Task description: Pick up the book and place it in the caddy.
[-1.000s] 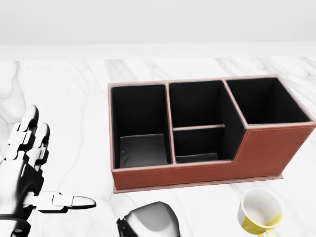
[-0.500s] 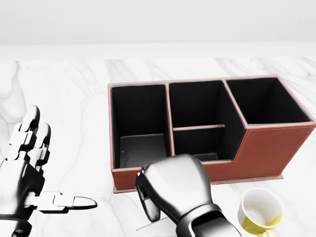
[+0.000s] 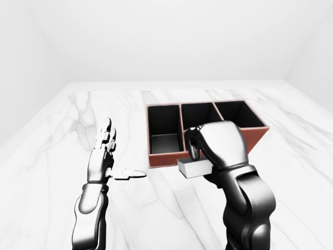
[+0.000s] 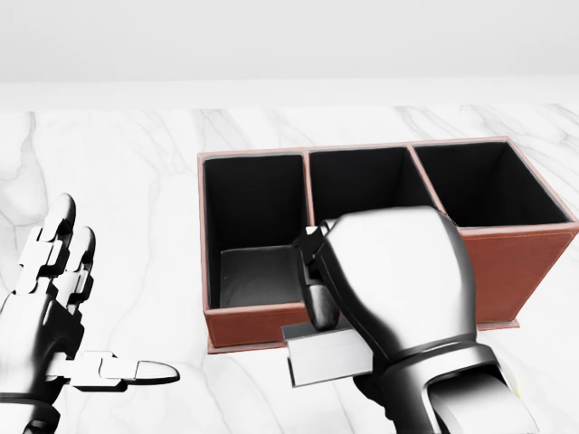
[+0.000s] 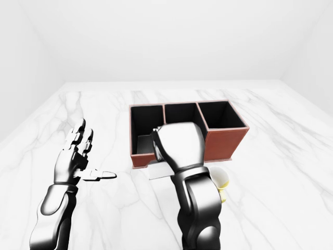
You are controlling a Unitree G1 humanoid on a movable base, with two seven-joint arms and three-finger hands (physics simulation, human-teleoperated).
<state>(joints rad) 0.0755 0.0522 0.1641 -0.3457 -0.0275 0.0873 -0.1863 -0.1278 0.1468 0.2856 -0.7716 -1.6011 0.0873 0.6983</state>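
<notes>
The book (image 4: 327,358) reads as a small, stiff slab, probably light and rigid enough to be carried by one end without sagging. Its smooth cover could slip, so the best hold is across its thickness, thumb on one face and fingers on the other, near the middle of a long side rather than at a corner. The right hand (image 4: 389,280) looks curled round it from above: a dark finger (image 4: 323,307) comes down onto the book's upper edge, and the rest of the grip is hidden under the back of the hand, so how firmly it pinches cannot be told. The book looks plain pale grey with a lighter band along its near edge, like a page block, and no title or marking can be made out. In the head view it sticks out left and below the hand, lying roughly level, just below the caddy (image 4: 507,271) and its near wall and seemingly raised off the table (image 3: 62,156); it is not yet inside any compartment. The caddy is reddish brown outside and black inside, with a left bin, a split middle one and a right one. The left hand (image 4: 50,307) hangs well apart at the left, fingers spread, holding nothing. A yellow cup (image 5: 221,182) peeks out beside the right arm.
</notes>
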